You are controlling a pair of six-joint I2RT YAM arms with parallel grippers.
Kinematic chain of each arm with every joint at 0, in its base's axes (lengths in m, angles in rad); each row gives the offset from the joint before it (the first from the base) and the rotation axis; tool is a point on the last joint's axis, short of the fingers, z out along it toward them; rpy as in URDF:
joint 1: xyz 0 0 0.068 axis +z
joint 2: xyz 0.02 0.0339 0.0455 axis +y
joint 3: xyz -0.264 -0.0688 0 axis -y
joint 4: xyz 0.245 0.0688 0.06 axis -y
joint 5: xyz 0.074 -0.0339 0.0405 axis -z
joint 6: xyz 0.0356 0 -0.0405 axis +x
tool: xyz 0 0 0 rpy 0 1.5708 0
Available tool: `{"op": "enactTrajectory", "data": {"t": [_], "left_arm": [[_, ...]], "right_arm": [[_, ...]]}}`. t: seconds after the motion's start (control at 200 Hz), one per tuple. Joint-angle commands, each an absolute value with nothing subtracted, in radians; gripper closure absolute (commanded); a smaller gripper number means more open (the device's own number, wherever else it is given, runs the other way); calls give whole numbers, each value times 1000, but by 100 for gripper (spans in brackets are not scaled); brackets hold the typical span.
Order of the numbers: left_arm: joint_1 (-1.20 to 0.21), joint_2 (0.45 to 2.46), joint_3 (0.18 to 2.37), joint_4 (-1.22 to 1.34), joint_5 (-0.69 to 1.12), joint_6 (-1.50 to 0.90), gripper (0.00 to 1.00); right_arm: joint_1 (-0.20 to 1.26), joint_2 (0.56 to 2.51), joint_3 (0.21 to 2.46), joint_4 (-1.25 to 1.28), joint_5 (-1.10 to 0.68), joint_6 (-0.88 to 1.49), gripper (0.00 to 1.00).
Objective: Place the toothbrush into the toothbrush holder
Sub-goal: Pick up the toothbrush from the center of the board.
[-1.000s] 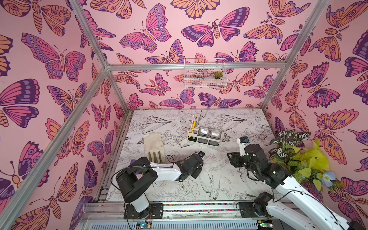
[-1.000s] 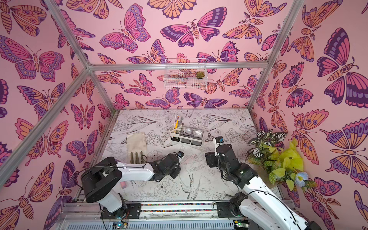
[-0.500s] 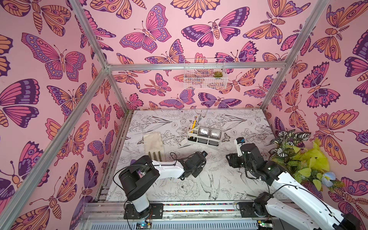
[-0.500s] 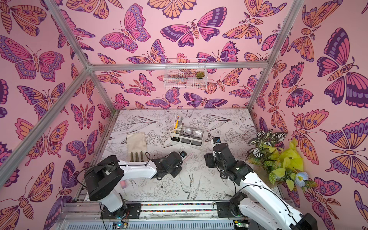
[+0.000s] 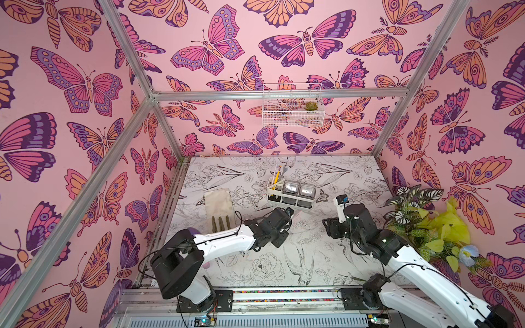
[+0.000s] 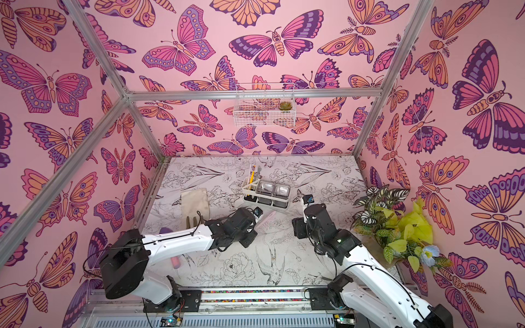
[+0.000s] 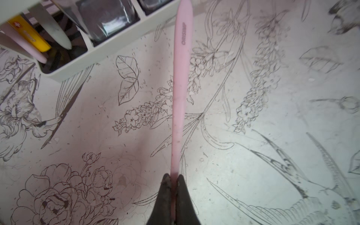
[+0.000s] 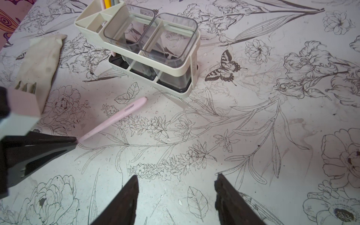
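On the near half of the flower-printed white tabletop the right gripper hangs with jaws spread, open room all round it. To its left the left gripper pinches the thin end of the slim pink plastic toothbrush — its rounded far tip stops just short of the near edge of the white oblong toothbrush holder, whose left slot section holds a yellow handle.
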State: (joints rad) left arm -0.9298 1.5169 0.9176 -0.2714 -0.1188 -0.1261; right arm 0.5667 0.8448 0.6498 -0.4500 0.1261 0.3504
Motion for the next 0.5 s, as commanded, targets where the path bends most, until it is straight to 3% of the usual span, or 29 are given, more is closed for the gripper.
{"op": "enactTrajectory", "data": {"t": [0.0,0.305,0.496], "left_arm": [[-917,1494,951,-409,-49,-181,100],[-870,1431,1061,-547,116,-253,100],[-851,1432,1161,-647,142,-239,100]], "right_arm": [[561,814,615,-350,92,312,35],[564,732,612,-300,-164,201,30],[607,737,649,-316,-51,162,32]]}}
